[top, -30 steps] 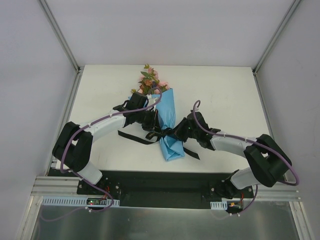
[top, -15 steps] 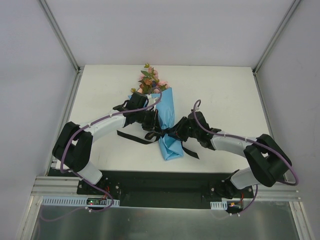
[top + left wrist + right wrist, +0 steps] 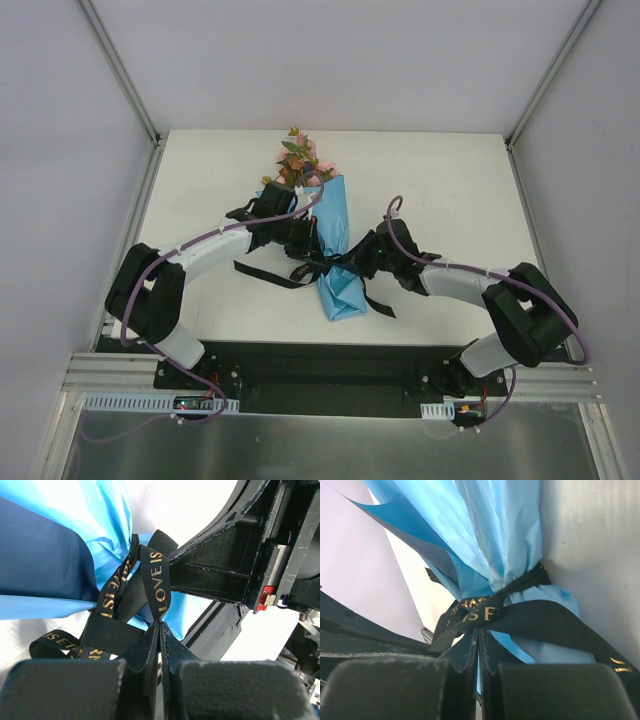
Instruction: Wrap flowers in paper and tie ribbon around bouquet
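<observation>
White walls close in a pale tabletop (image 3: 450, 170). The bouquet (image 3: 336, 215) lies near its middle, with the flowers (image 3: 298, 160) pointing to the far edge and the narrow end of the light blue paper (image 3: 342, 295) toward the arm bases. A black ribbon (image 3: 156, 580) with gold lettering cinches the paper at its waist, and its loose tails trail on the tabletop on both sides. The left arm (image 3: 195, 255) reaches in from the left, elbow bent outward. The right arm (image 3: 462, 283) mirrors it from the right, so both wrists meet at the waist. The left gripper (image 3: 159, 632) is pinched tight on a loop of ribbon. The right gripper (image 3: 478, 637), fingers pressed together, pinches the ribbon just beside the cinched paper.
</observation>
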Controlling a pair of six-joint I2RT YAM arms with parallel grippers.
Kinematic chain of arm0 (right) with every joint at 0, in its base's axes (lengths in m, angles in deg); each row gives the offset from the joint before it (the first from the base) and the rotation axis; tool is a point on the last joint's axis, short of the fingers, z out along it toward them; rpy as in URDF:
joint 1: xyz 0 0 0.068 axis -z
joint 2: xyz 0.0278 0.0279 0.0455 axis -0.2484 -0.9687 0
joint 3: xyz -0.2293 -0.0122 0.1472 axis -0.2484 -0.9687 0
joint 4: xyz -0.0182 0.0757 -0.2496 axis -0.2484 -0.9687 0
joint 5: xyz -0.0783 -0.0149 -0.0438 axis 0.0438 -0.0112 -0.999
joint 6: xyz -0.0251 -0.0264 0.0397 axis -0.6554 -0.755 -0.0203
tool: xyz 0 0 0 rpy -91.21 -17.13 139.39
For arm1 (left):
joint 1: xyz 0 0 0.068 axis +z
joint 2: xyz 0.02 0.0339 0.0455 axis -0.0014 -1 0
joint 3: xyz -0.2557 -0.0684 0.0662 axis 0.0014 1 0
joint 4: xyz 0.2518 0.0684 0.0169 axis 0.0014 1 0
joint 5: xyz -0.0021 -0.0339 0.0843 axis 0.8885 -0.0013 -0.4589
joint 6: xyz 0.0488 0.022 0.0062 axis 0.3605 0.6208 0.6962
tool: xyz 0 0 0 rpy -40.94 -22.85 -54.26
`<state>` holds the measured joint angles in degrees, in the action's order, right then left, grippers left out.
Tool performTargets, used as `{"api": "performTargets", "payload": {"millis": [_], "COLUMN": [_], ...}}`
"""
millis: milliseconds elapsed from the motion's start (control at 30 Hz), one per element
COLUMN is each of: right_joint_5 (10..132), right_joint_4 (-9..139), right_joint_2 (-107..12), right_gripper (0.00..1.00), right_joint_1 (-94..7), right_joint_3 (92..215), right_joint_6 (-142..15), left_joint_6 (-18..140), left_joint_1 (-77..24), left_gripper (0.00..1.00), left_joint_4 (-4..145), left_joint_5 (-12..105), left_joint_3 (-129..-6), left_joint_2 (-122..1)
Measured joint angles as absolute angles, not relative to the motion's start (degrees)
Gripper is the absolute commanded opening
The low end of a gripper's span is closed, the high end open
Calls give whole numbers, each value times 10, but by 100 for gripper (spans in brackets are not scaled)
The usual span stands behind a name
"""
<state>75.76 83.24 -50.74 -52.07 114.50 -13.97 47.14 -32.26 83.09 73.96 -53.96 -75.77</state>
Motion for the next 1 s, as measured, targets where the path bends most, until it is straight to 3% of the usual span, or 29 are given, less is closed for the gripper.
{"api": "performTargets", "payload": {"millis": [267,433,633,1000], "right_joint_5": [761,761,761,760], "right_joint_4": [875,902,910,903], "right_joint_2": [-548,-572,-573,-502], "right_gripper": [2,18,29,40], "right_joint_1": [-521,-521,-521,-519], "right_joint_3": [1169,1179,1173,1124], "right_joint_6": [-135,-126,-122,-126], "left_joint_6": [465,465,465,465], "left_joint_1": [-323,-323,-323,-323], "left_gripper": [0,0,0,0], "left_joint_4": [831,830,830,829], "left_joint_5": [739,739,737,737], "left_joint_3": [-541,-544,-544,-544], "left_joint_2": [-767,-789,-803,-804]}}
